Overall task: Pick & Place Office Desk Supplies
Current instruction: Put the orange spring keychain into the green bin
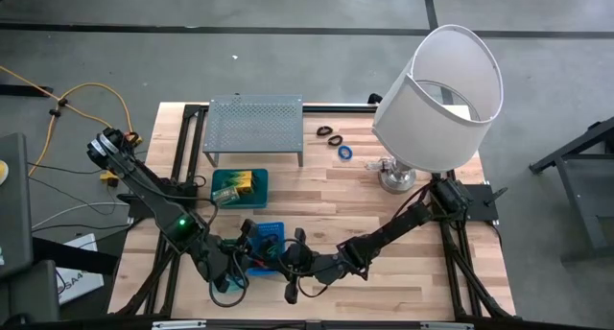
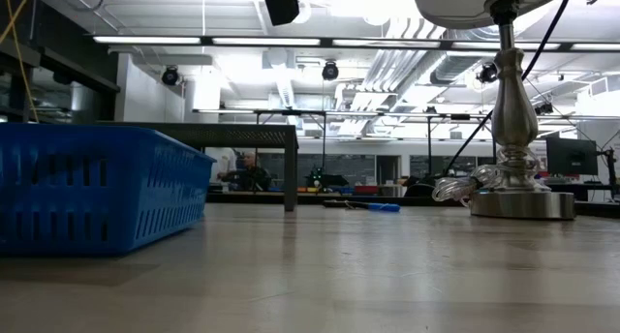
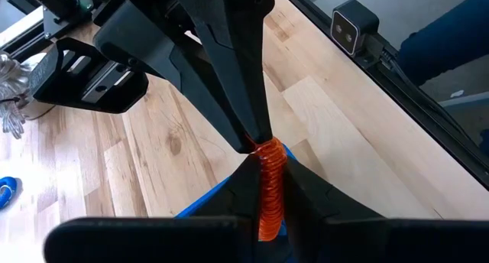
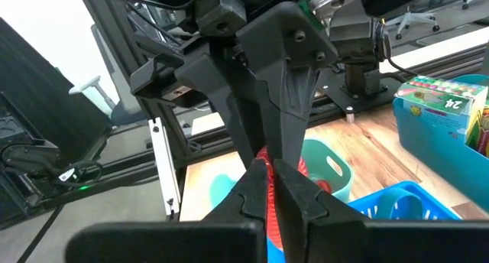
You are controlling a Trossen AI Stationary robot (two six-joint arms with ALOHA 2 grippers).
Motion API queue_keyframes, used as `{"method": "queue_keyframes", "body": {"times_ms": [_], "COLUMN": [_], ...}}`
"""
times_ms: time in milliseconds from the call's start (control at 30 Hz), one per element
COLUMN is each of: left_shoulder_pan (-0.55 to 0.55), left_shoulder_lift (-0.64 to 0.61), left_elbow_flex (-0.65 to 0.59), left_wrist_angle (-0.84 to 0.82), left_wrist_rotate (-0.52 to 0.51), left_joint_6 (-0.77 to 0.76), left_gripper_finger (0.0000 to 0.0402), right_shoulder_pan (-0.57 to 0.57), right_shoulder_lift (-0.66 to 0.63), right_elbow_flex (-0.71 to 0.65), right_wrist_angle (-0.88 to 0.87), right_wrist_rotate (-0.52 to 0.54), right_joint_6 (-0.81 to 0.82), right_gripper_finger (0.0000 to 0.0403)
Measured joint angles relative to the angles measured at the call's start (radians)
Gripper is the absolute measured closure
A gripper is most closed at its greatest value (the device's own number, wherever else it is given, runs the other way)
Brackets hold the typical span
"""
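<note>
Both grippers meet over the blue slotted basket (image 1: 269, 236) near the table's near edge. My left gripper (image 3: 269, 198) and my right gripper (image 4: 267, 193) are each shut on one red ring (image 3: 269, 179), seen edge-on between them. In the high view the grippers hide most of the ring. Two black loops (image 1: 329, 133) and a blue ring (image 1: 343, 152) lie flat on the table's far part. Yellow-green packets (image 1: 240, 183) sit in a teal tray (image 1: 226, 198). My left gripper pinches the red ring's rim (image 3: 269, 206) between its two fingers, and the ring stands edge-on, lifted above the basket. My right gripper pinches the same ring's rim (image 4: 264, 188) between its two fingers from the opposite side; its fingertips (image 3: 246, 133) meet the ring's far edge (image 3: 263, 146).
The grey perforated rack (image 1: 254, 127) stands at the far edge. The white-shaded lamp (image 1: 436, 85) rises at the far right on its metal base (image 2: 521, 199). In the low view the blue basket (image 2: 97, 188) fills the left side. Bare wood lies between the basket and the lamp.
</note>
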State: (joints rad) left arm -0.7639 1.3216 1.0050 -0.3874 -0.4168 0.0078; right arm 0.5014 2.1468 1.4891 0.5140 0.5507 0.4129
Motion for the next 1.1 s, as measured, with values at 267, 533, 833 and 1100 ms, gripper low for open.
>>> {"method": "queue_keyframes", "body": {"times_ms": [267,533,833,1100], "left_shoulder_pan": [0.000,0.000,-0.013,-0.120], "left_shoulder_lift": [0.000,0.000,0.000,0.000], "left_elbow_flex": [0.000,0.000,0.000,0.000], "left_wrist_angle": [0.000,0.000,-0.112,-0.315], "left_wrist_rotate": [0.000,0.001,0.003,0.009], "left_joint_6": [0.000,0.000,-0.127,-0.390], "left_gripper_finger": [0.0372,0.0373,0.0373,0.0373], "right_shoulder_pan": [0.000,0.000,0.003,0.003], "right_shoulder_lift": [0.000,0.000,0.000,0.000], "right_elbow_flex": [0.000,0.000,0.000,0.000], "right_wrist_angle": [0.000,-0.001,-0.001,-0.008], "right_wrist_rotate": [-0.003,-0.003,-0.003,-0.033], "right_joint_6": [0.002,-0.007,-0.017,-0.017], "right_gripper_finger": [0.0399,0.0376,0.0303,0.0280]}}
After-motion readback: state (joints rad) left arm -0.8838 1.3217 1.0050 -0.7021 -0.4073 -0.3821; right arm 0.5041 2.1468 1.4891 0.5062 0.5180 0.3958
